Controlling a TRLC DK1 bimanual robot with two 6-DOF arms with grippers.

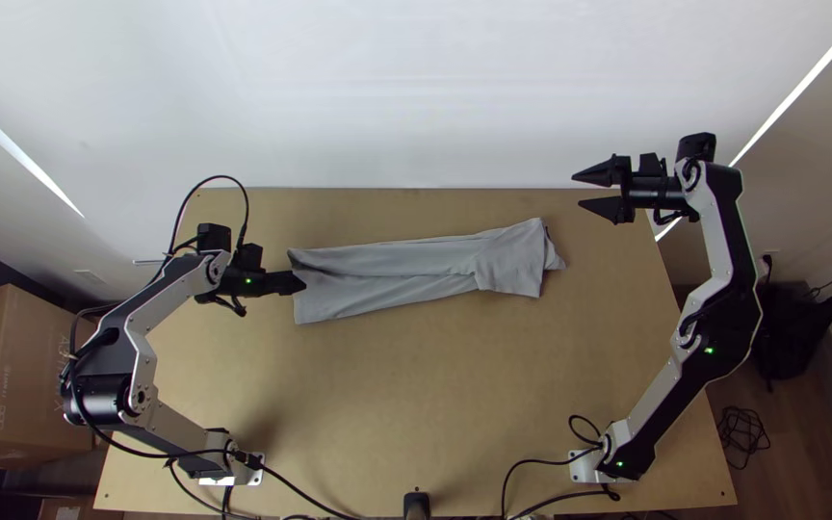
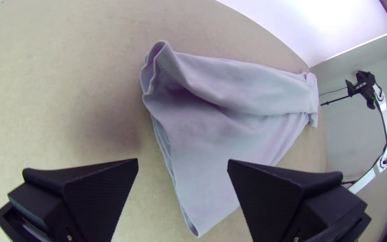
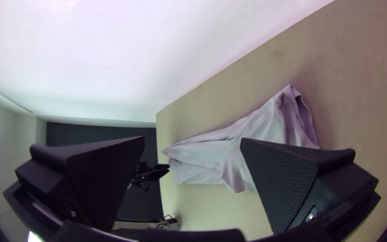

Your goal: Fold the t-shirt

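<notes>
Nearest its wrist camera: left gripper [image 1: 299,282], fingers spread, gripping nothing, at the grey t-shirt's [image 1: 377,262] ten-o'clock end. Clock centred on table [image 1: 387,414], top view. Shirt lies at twelve, a long folded strip, rumpled toward two. Right gripper [image 1: 577,191], between one and two: fingers parted, clear of cloth.

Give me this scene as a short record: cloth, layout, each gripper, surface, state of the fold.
Cloth: pale grey fabric t-shirt
Layout: long narrow strip running left to right, loosely layered, right end rumpled
Left gripper: black, fingers apart, at the strip's left end, pinching nothing
Right gripper: black, fingers apart, beyond the strip's right end, holding nothing
Surface: light wooden table, shirt on its far half
Fold: narrowed lengthwise, not yet a compact bundle
</notes>
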